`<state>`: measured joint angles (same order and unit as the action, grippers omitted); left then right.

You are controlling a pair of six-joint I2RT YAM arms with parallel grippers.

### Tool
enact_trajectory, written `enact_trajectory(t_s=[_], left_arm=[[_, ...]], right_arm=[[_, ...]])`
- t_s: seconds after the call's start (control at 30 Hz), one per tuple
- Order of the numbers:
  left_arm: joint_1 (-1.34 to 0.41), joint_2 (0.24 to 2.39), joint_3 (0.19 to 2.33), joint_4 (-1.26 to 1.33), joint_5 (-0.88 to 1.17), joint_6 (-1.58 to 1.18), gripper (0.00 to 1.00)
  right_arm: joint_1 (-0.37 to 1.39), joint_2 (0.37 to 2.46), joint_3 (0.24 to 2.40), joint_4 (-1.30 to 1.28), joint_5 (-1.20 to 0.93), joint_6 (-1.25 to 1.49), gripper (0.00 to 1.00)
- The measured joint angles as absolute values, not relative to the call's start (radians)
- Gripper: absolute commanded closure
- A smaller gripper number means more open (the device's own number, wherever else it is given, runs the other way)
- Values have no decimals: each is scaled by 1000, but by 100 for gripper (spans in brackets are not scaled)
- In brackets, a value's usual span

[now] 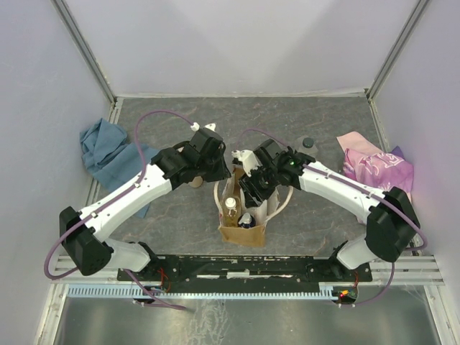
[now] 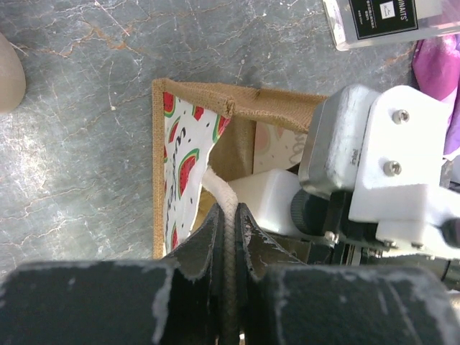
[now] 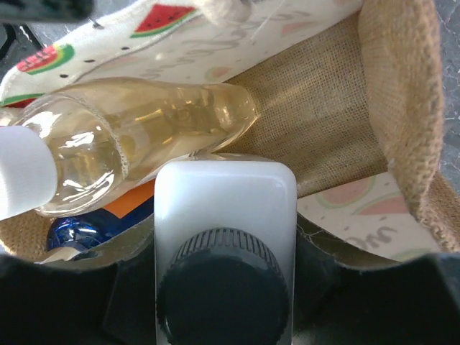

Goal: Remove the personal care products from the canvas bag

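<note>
Left claw (image 1: 224,171) and right claw (image 1: 249,191) meet over the upright canvas bag (image 1: 237,234).

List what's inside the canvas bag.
Showing: a white bottle with a dark cap, a clear bottle of pale liquid, a dark blue bottle and something orange beneath. The floor of the canvas bag and anything lower are covered.

Robotics lab test cell. Evidence: plain white enclosure walls (image 1: 237,43), aluminium frame posts (image 1: 85,50), marble-pattern tabletop (image 1: 180,215), robot arms (image 1: 129,194) bolted to black base rail (image 1: 251,267), exposed cabling (image 1: 169,111).
</note>
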<state>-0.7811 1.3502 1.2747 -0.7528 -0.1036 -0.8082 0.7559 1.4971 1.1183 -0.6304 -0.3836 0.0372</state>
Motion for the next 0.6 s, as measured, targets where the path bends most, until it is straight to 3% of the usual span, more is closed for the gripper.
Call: enact_trajectory(t_s=[0.6], left_arm=[[-781, 1370, 1282, -753, -104, -808, 95]], right_arm=[[763, 1401, 1460, -775, -131, 46, 61]])
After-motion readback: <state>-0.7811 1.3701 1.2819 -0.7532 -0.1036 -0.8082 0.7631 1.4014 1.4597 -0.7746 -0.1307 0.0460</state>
